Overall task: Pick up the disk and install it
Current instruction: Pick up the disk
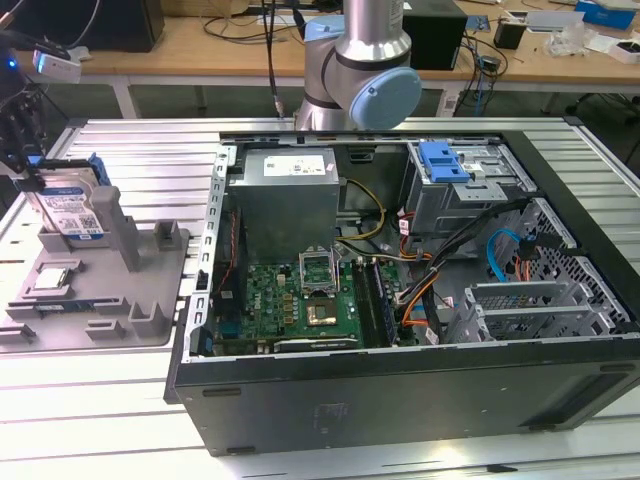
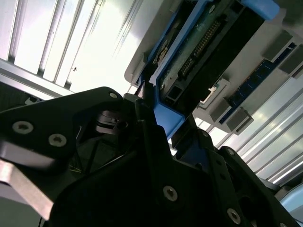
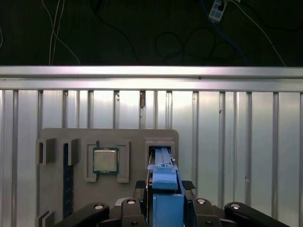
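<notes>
The matte black gripper (image 3: 164, 187) is clamped on the disk (image 1: 72, 208), one finger (image 3: 140, 186) flat against each side of its glossy blue plastic frame. In the exterior view the disk stands on edge in a slot of the grey moulded tray (image 1: 160, 312), silver face and white-and-blue label showing, at the exterior view's left of the open case (image 1: 400, 395). The second wrist view catches its underside: a green circuit board with a dark pin connector. A square metal-lidded chip (image 3: 105, 161) lies flat in its own recess just beside the slot. Under the tray runs a ribbed aluminium table (image 3: 236, 142).
</notes>
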